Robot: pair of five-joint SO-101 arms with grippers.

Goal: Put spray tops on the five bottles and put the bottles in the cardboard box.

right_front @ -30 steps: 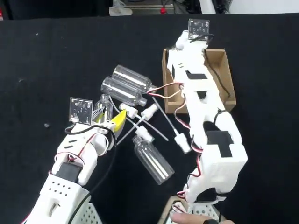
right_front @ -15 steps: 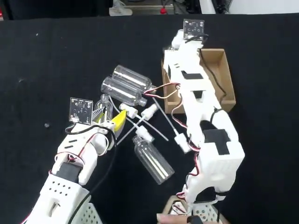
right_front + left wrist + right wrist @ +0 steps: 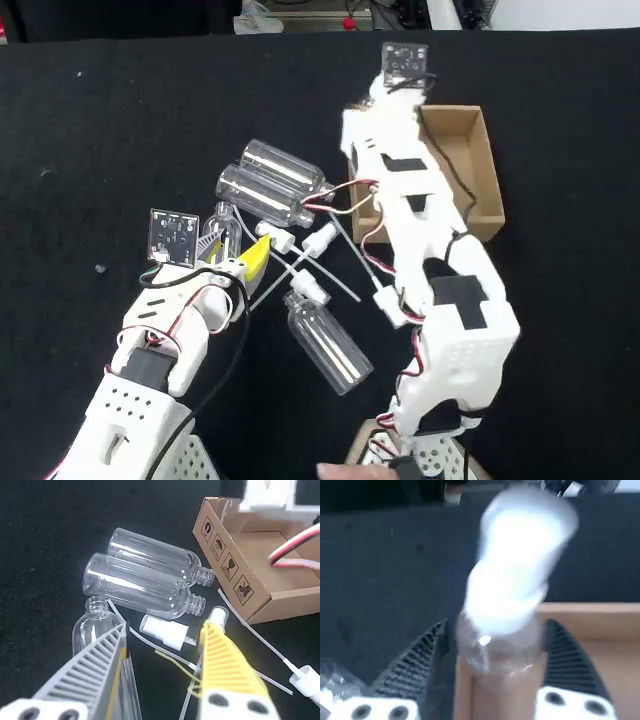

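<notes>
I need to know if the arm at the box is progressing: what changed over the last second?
The right arm barely moved in the high view, staying over the cardboard box while its gripper opened. It let go of a bottle with its top on. The left gripper, those bottles and the spray tops on the table stayed put.

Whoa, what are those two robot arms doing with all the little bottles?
They're putting spray tops on bottles and packing them away. The right claw has just let go of a bottle with its top on at the edge of the cardboard box. The left claw hangs open over the loose spray tops on the black table, next to clear bottles lying there.
</notes>
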